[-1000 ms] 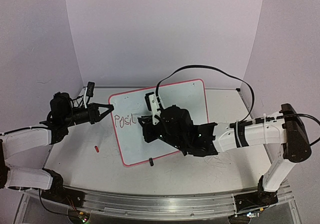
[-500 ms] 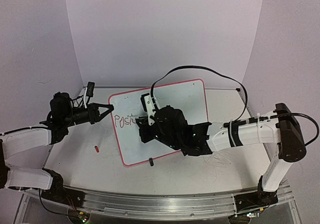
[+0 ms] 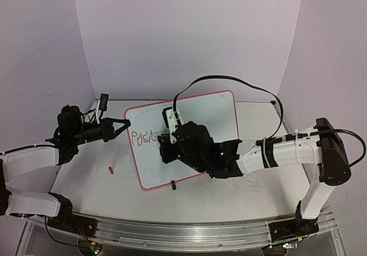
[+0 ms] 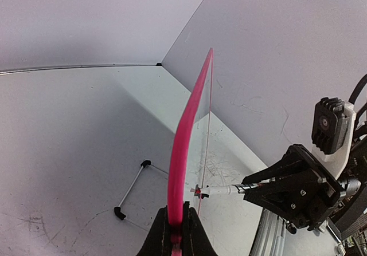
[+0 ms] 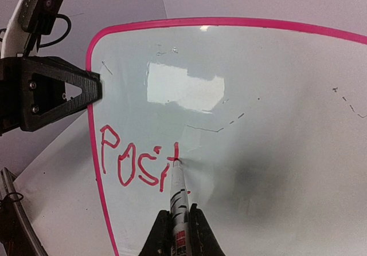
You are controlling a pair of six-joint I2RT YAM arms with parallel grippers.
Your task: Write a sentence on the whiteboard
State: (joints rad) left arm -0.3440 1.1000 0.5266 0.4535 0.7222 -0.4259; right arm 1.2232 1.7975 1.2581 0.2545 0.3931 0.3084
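Observation:
The whiteboard, glossy white with a pink rim, stands tilted at the table's middle. My left gripper is shut on its left rim, seen edge-on in the left wrist view, with the jaws pinching it. My right gripper is shut on a marker whose tip touches the board. The sentence reads "Posit" in red near the left rim, also visible from above as the lettering. The marker shows behind the rim in the left wrist view.
A small red cap lies on the table left of the board. A black clip foot sits at the board's near edge, and a wire stand behind it. White walls enclose the table on three sides.
The right arm has shifted slightly left and the marker is now adding the crossbar to the t of "Posit". The left arm has kept still.

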